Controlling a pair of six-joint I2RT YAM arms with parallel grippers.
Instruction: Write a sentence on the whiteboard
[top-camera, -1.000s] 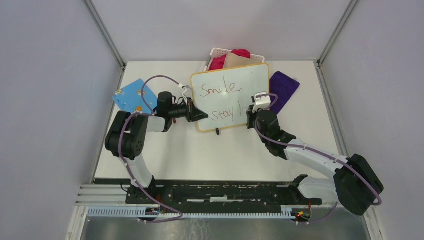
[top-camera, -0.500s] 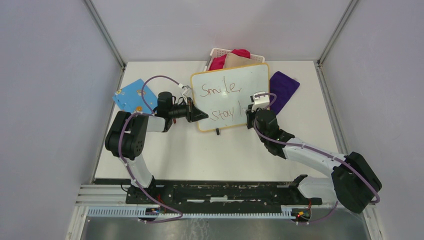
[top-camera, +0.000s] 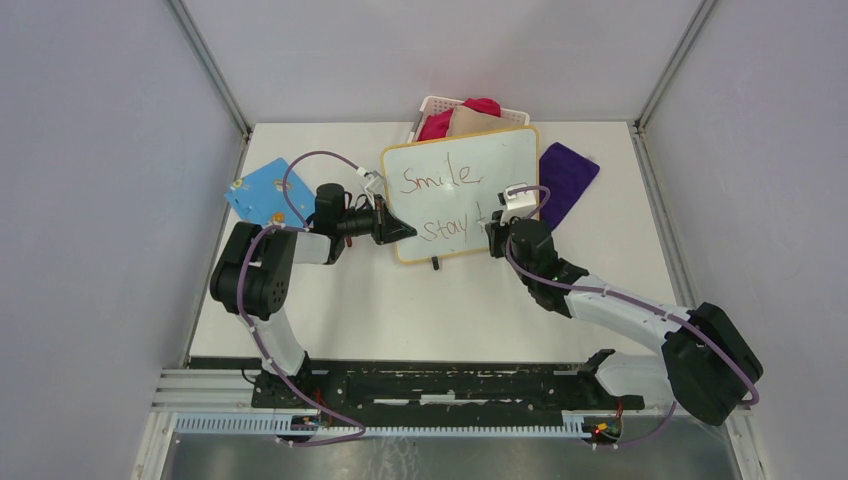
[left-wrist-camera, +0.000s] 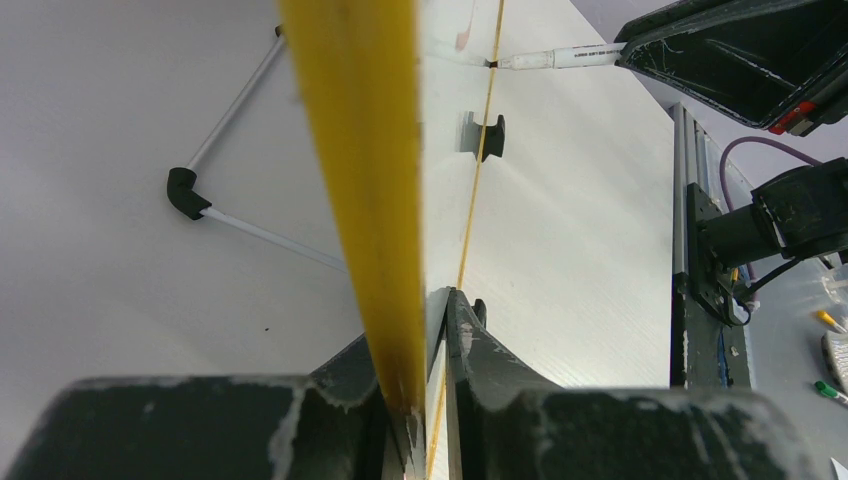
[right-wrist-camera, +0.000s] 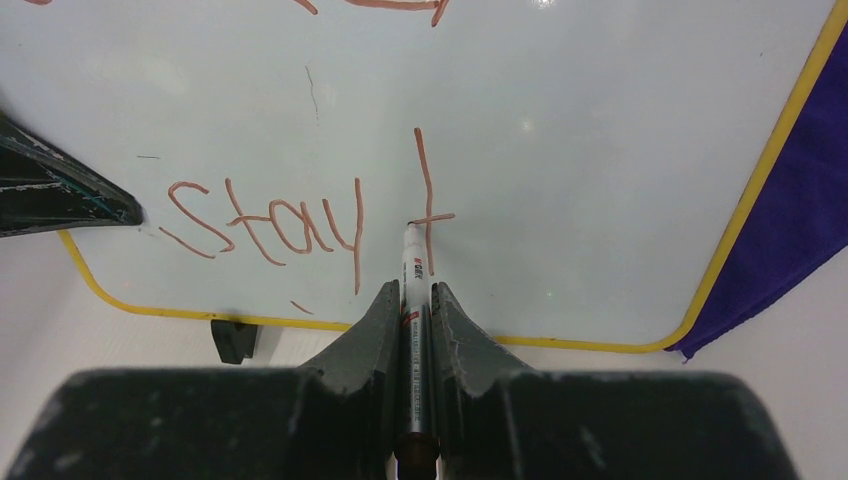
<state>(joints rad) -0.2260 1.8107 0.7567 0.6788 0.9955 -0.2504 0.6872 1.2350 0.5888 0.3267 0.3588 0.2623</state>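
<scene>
Right end effector (right-wrist-camera: 410, 292) clamps marker (right-wrist-camera: 413, 262), tip on whiteboard (right-wrist-camera: 600, 120) | left end effector (left-wrist-camera: 425, 340) pinches whiteboard rim | basket (top-camera: 429, 101) behind whiteboard holds cloths (top-camera: 474, 119)

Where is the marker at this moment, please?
In the right wrist view, the marker sits clamped in the right gripper, its tip on the whiteboard just right of the word "stay".

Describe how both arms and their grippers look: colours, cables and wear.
Both the left arm and right arm have black rounded joint housings joined by white links, with a thin purple cable looping along each. The left gripper and right gripper have black wedge-shaped fingers, scuffed with pale scratches.
</scene>
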